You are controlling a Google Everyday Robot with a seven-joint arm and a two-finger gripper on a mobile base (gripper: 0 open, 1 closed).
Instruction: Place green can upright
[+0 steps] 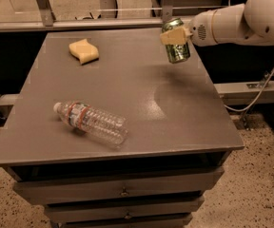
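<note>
The green can [177,45] with pale lettering is held nearly upright, a little above the right rear part of the grey table [127,89]. My gripper [174,35] reaches in from the right on a white arm and is shut on the can's upper half; a tan finger [172,35] lies across its front. The can's bottom hangs clear of the tabletop.
A clear plastic water bottle [92,121] with a red-banded label lies on its side at the front left. A yellow sponge [83,51] lies at the rear left. The table has drawers below its front edge. A cable runs down on the right.
</note>
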